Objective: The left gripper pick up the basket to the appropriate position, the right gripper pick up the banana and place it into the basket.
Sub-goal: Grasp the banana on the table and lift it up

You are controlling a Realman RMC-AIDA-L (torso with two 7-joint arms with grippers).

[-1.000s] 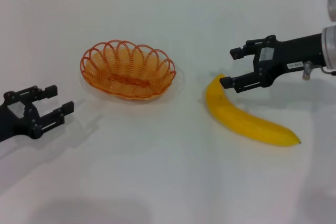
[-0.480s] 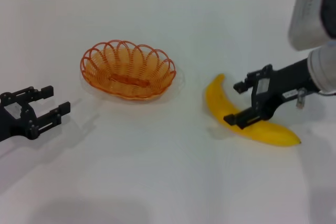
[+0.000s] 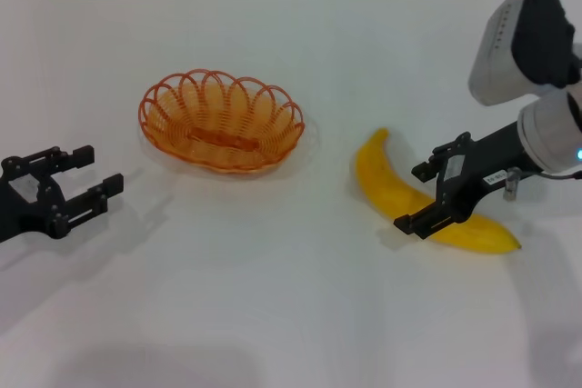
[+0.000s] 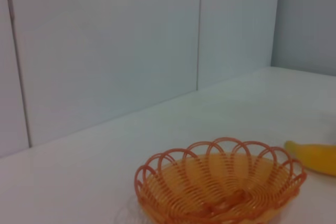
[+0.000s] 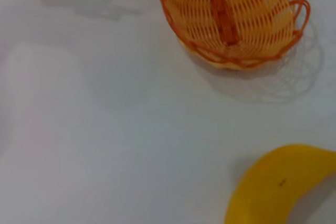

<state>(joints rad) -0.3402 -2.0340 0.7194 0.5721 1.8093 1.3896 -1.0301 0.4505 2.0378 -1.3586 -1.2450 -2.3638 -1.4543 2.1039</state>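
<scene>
1. The right pincer [image 3: 430, 197] is down at the banana [image 3: 400, 195], its fingers spread apart and straddling the fruit's middle, one finger on the far side and one on the near side; whether the pads touch the peel cannot be told.
2. The banana lies flat on the white counter [image 3: 273, 297], its curved end reaching out past the right pincer toward the basket and its dark-tipped end lying back under the right arm.
3. The basket [image 3: 221, 120] stands upright on the counter, well apart from the right pincer and beyond the banana's curved end; it holds nothing.
4. The left pincer [image 3: 75, 184] hangs released, fingers apart, near the basket but clear of it, with the basket ahead of its open fingers.
5. The left wrist view shows the basket [image 4: 220, 184] close by, with the banana's end [image 4: 314, 157] just past its rim.
</scene>
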